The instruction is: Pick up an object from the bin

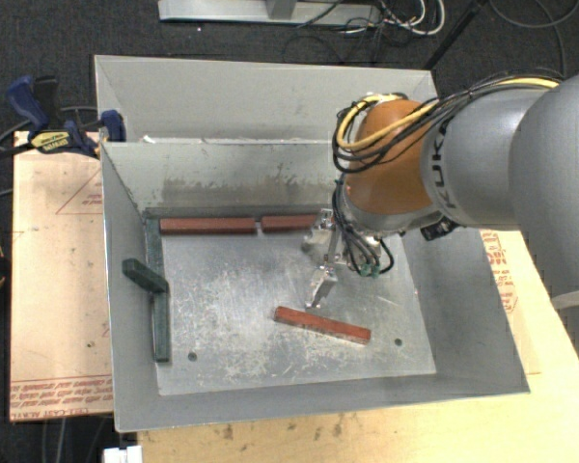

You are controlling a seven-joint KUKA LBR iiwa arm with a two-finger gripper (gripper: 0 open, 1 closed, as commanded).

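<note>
My gripper hangs over the middle of the bin floor, its thin fingers pointing down and standing apart with nothing between them. Just below its tips lies a reddish-brown flat bar, slanting down to the right. The fingertips stand a little above the bar's left half and appear apart from it. A long reddish-brown strip lies along the back wall, to the left of the gripper.
A dark green long bar runs down the left wall, with a short dark green block lying across it. The orange-covered wrist and grey arm reach in from the right over the bin's back right part.
</note>
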